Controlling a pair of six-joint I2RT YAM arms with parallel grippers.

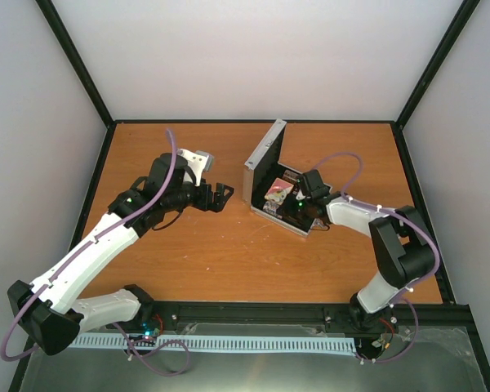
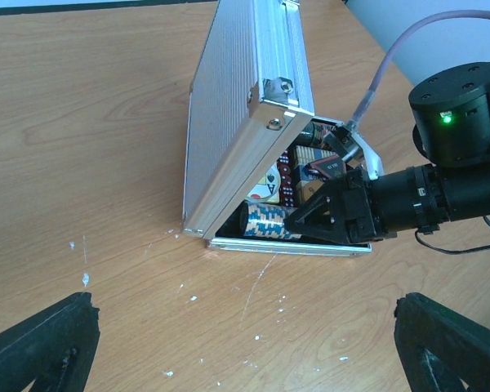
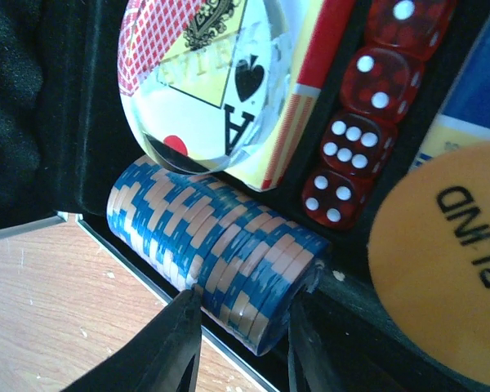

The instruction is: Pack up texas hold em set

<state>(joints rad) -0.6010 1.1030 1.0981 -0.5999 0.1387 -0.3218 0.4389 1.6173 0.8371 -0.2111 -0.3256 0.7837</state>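
The silver metal case (image 1: pixel 265 160) stands open on the table, its ribbed lid (image 2: pixel 237 106) propped up steeply. Inside the black lining lies a blue and tan striped chip stack (image 3: pixel 212 245) on its side along the front wall. My right gripper (image 3: pixel 245 304) reaches into the case, its fingers by the front side and near end face of that stack. Behind the stack are a card deck showing an ace (image 3: pixel 204 90), a row of red dice (image 3: pixel 355 139) and an orange disc (image 3: pixel 449 269). My left gripper (image 1: pixel 220 196) hovers left of the case, wide open, holding nothing.
The right arm (image 2: pixel 441 196) stretches across the case's open side. Small white specks (image 2: pixel 188 298) dot the wooden table (image 1: pixel 196 253) in front of the case. Black frame rails edge the table, with white walls behind them.
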